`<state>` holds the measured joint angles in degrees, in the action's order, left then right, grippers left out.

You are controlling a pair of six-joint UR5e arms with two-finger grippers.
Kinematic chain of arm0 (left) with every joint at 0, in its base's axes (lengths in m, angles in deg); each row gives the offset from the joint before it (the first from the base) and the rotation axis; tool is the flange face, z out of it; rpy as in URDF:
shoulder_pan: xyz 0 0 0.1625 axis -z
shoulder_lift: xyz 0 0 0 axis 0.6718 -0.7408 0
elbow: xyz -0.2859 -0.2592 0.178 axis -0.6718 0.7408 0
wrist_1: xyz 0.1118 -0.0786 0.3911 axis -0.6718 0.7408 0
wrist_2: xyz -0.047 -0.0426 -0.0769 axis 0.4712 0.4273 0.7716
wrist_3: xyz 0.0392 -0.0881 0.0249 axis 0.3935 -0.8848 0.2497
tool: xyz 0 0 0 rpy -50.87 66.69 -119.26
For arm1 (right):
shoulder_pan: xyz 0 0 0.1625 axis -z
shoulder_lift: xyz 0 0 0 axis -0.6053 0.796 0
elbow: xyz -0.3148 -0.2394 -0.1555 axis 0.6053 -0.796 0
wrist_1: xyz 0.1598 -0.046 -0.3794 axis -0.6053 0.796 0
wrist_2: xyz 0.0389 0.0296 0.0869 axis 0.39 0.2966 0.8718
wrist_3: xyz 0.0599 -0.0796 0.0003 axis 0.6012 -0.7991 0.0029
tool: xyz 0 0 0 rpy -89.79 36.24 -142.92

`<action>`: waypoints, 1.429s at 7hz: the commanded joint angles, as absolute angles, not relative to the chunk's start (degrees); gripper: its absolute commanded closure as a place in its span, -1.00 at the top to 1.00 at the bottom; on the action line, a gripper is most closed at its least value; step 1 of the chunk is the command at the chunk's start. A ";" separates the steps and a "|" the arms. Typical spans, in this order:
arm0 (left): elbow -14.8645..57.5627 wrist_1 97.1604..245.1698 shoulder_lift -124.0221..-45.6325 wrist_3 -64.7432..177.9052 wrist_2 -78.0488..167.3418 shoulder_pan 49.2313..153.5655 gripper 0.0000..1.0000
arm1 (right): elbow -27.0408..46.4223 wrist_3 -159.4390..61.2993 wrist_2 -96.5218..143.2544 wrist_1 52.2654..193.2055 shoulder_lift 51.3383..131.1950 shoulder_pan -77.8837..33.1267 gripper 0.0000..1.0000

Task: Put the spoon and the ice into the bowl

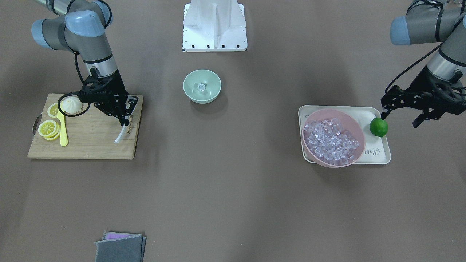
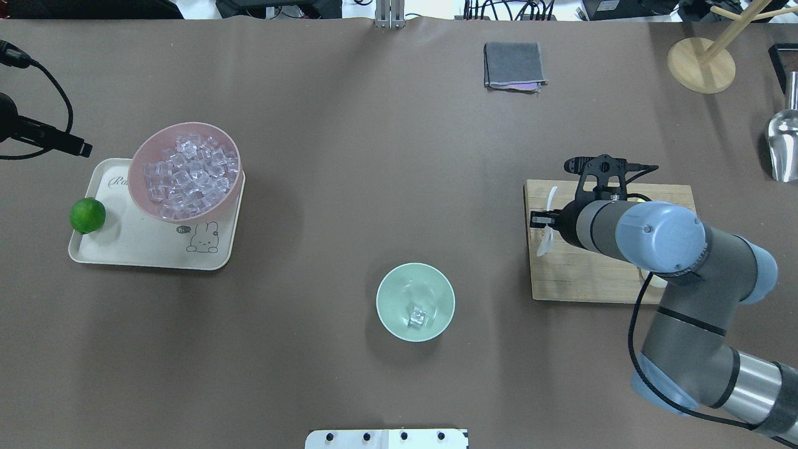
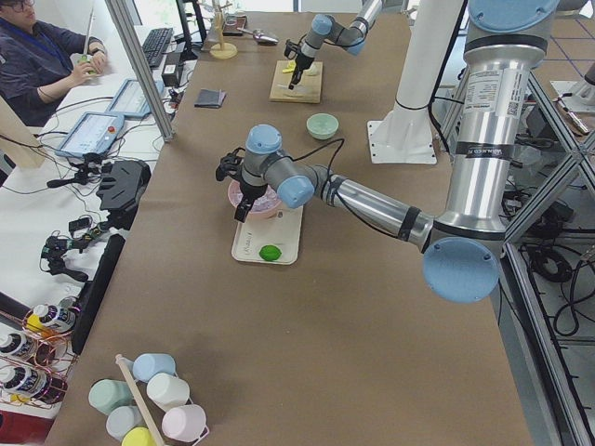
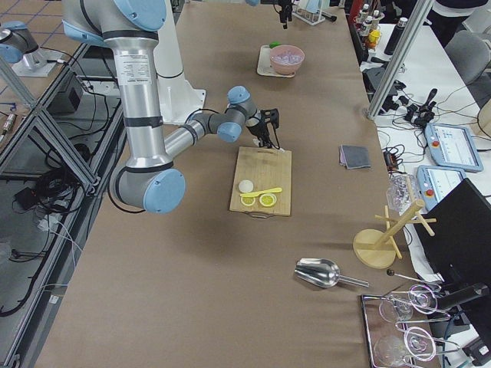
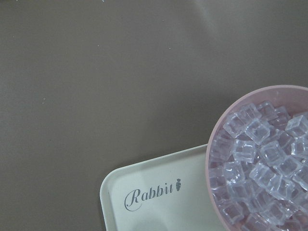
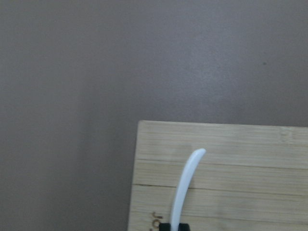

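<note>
Right jaws grip spoon (image 1: 120, 135) at board (image 1: 91, 143) edge; ice (image 1: 201, 87) in bowl (image 1: 189, 94)

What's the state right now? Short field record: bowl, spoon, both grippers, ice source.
bowl: mint-green, mid-table, one ice cube inside
spoon: over the cutting board, held by its handle, not in the bowl yet
right gripper: shut on spoon
left gripper: open, empty, near the lime at the tray end
ice source: pink bowl on tray, full of cubes
</note>
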<state>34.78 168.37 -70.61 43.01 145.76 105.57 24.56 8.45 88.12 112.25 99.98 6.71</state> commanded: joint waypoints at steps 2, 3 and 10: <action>33.57 168.44 -71.47 43.01 145.63 105.57 0.96 | 26.38 29.56 84.05 129.46 86.52 13.48 -1.00; 33.56 168.44 -71.47 43.01 145.63 105.66 0.96 | 26.38 33.09 80.27 131.22 84.58 16.57 -1.00; 32.51 168.44 -72.88 42.83 145.63 105.66 0.96 | 27.53 31.47 65.04 137.13 84.21 27.50 0.93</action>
<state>32.63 168.44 -72.76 42.84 145.63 105.66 27.64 32.92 66.21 136.70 83.70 27.11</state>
